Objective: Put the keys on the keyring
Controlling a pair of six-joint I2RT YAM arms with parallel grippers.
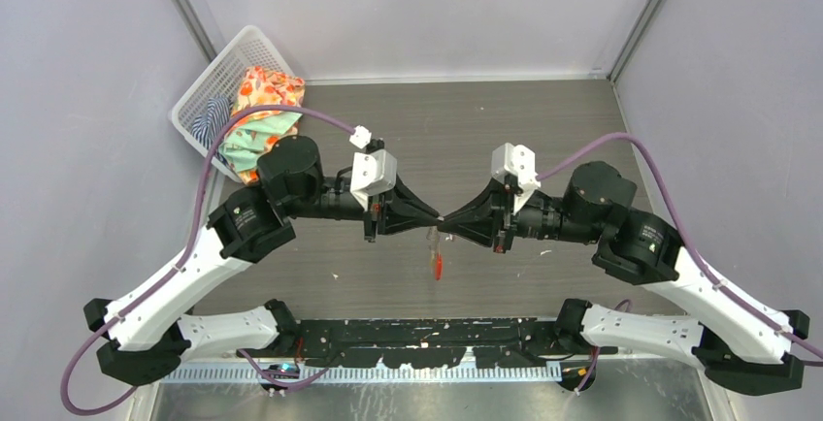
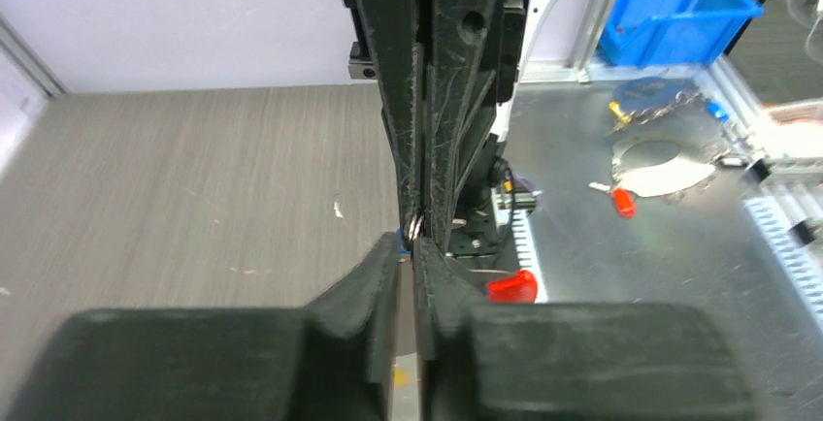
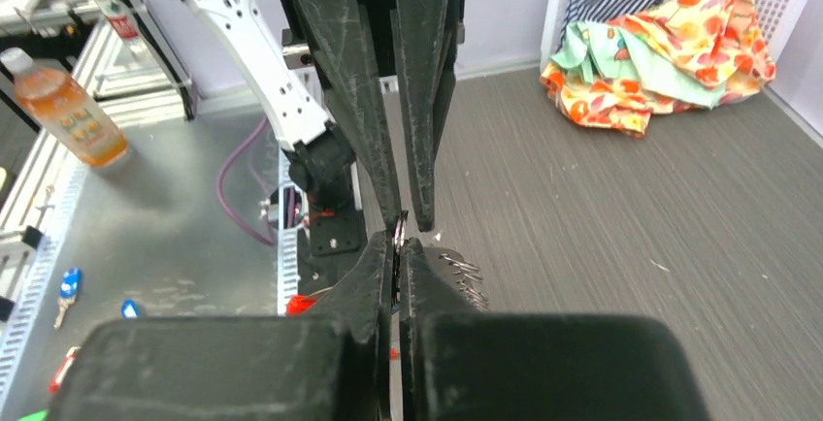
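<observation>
As the two arms meet tip to tip above the wood-grain table (image 1: 543, 140), the left pincer (image 2: 411, 249) is slightly open, its fingertips parted with a narrow slit between them. The right pincer (image 3: 397, 246) is clenched tightly, nose to nose with it. Where the two sets of tips touch, a glinting ring loop (image 2: 415, 226) of the keyring (image 1: 436, 258) peeks out. It looks nipped at the right pincer's tips, just above the left's, though which pair truly carries it cannot be told. The red tag (image 2: 511, 286) dangles free below the meeting point, on the side of the pincers toward the arm bases. What appears to be the blue key (image 2: 401, 239) shows only as a fleck against the left pincer's tip, on the far side. The yellow key (image 2: 400, 375) shows only as a fleck through the slit, beneath the left fingers. Neither blade is clear. Toothed metal pieces (image 3: 458, 266) hang just beside the right pincer's tip; whether they are blades or chain is impossible to say.

The danger lies in the thinness of the hold. Wire nipped at the very tips could slip out if either arm twists or draws away unevenly, dropping the cluster to the table. The hanging tag's weight could swing and turn the ring. With the tips this close, a small misjudged push would knock them together and spoil the alignment for threading.
</observation>
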